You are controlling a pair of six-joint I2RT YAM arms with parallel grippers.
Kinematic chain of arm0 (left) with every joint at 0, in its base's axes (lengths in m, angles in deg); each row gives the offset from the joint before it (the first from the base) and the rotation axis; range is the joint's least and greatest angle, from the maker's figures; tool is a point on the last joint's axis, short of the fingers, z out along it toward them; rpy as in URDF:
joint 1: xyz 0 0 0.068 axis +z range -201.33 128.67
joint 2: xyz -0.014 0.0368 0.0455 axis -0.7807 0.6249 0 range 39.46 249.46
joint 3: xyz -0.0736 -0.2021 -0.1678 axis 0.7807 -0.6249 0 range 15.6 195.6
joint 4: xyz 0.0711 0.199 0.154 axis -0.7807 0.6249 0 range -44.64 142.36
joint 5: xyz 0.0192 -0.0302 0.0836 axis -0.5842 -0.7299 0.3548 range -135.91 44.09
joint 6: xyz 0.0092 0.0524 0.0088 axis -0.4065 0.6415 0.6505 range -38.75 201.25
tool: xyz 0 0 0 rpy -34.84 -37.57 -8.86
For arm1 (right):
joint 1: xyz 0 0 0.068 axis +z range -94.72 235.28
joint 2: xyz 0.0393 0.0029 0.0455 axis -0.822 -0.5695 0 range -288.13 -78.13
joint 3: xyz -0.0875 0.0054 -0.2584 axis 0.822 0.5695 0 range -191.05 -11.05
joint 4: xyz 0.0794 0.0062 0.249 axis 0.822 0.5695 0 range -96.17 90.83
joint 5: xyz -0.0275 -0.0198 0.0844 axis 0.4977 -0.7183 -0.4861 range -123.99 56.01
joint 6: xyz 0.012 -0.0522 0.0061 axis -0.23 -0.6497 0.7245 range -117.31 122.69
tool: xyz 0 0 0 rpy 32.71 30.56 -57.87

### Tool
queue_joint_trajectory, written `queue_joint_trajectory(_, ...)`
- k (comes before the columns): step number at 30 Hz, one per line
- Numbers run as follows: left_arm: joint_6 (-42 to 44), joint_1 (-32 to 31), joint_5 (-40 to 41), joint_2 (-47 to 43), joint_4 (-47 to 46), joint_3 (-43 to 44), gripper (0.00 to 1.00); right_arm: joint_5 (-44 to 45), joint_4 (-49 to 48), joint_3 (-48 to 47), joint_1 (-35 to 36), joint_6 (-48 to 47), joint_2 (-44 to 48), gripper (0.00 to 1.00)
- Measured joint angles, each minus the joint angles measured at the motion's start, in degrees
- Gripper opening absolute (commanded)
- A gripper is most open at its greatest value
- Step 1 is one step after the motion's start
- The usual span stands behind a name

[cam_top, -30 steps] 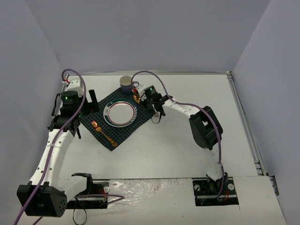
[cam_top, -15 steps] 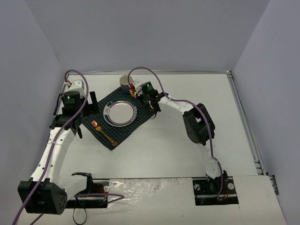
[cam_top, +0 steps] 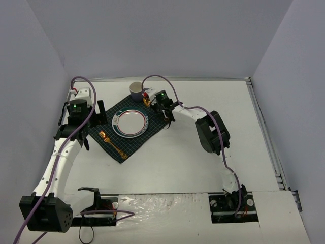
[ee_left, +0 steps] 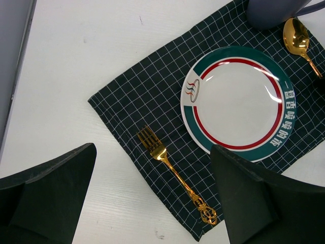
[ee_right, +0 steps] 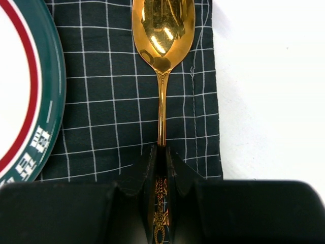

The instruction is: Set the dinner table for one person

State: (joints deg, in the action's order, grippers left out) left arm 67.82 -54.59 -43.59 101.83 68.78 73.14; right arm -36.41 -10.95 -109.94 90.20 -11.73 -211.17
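Left gripper point(ee_left: 152, 152): we are holding it spread wide and gripping nothing, above the checked cloth point(ee_left: 127, 96).
Fork point(ee_left: 170, 173): it is lying on the cloth, directly below the gap between our left fingers.
Plate point(ee_left: 238, 104): it is sitting on the cloth, ahead and right of those fingers.
Right gripper point(ee_right: 161, 155): we are pinching the spoon point(ee_right: 162, 30) by its handle, with the bowl pointing ahead over the cloth and the plate to its left.
Dinner table point(cam_top: 167, 162): it is lying beneath both grippers, carrying the cloth.

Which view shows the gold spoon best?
Right wrist: the spoon fills the frame, handle pinched in the right gripper over the checked cloth. Left wrist catches mostly its bowl beside the mug; top external shows a gold speck.
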Motion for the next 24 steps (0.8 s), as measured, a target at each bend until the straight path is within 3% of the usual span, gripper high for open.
queue_joint_trajectory(7, 0.02, 0.0, 0.07, 0.0, 0.0, 0.0, 0.92, 0.0, -2.96, 1.83, -0.39, -0.8, 0.21, 0.01)
queue_joint_trajectory(20, 0.57, 0.0, 0.06, 0.15, 0.0, 0.0, 0.92, -2.11, -5.31, 3.8, -0.9, -3.41, 0.96, 0.17)
queue_joint_trajectory(24, 0.79, 0.0, 0.05, 0.17, -0.01, 0.0, 0.92, -2.41, -5.34, 4.36, -1.08, -3.71, 1.33, 0.17)
